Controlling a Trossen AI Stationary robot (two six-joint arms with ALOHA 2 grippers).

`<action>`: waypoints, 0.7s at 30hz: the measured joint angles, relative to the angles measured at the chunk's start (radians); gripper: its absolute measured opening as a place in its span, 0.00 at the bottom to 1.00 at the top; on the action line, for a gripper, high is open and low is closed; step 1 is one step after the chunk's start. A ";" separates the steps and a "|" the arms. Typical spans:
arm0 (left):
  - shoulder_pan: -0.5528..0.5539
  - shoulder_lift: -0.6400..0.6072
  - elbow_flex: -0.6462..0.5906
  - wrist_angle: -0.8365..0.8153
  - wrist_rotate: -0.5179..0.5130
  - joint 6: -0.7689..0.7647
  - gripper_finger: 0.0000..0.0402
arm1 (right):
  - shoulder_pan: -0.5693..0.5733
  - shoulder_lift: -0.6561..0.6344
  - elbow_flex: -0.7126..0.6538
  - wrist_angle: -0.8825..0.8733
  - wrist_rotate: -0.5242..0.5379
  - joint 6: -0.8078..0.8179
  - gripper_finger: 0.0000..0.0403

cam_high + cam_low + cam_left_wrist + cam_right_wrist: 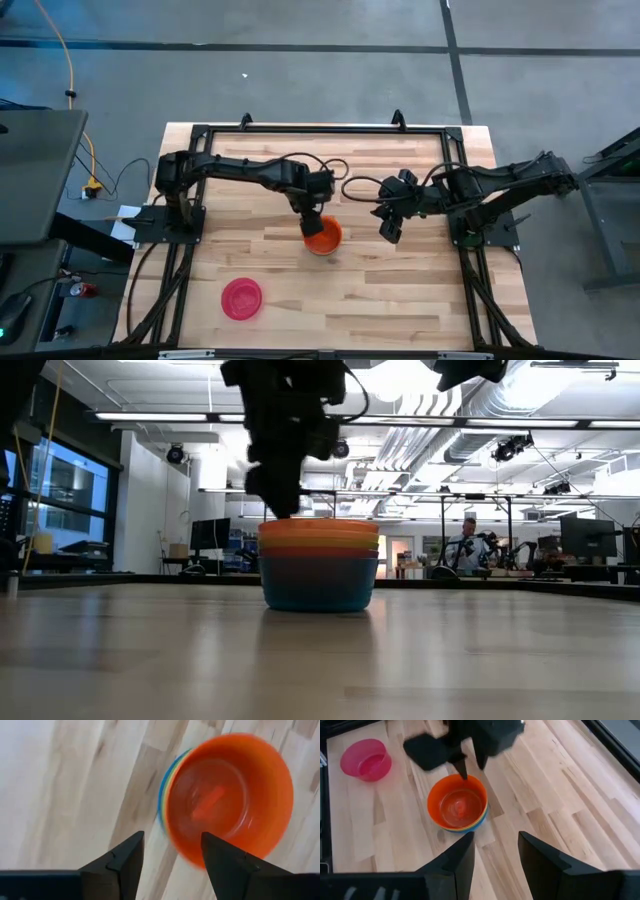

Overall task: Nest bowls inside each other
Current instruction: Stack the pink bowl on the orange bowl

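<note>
A stack of nested bowls (325, 238) stands near the table's middle. An orange bowl (230, 795) is on top, and yellow and blue rims show under it (320, 575). The other bowls in the stack can be made out under the orange one in the low view. A pink bowl (241, 298) sits alone, upright, near the table's near left corner (365, 759). My left gripper (172, 855) is open and points down just above the stack's left rim (280, 500). I see no touch. My right gripper (495, 852) is open and hovers to the right of the stack (390, 228).
Bare wooden tabletop (400, 290) lies around the stack and toward the near right. A black frame (320, 128) borders the table. Beyond the far edge in the low view is a workshop room with a person (468, 545) far back.
</note>
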 joint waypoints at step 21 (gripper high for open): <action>-0.125 -0.414 -0.337 -0.127 0.010 0.236 0.48 | 0.000 0.000 0.000 0.000 -0.024 -0.028 0.36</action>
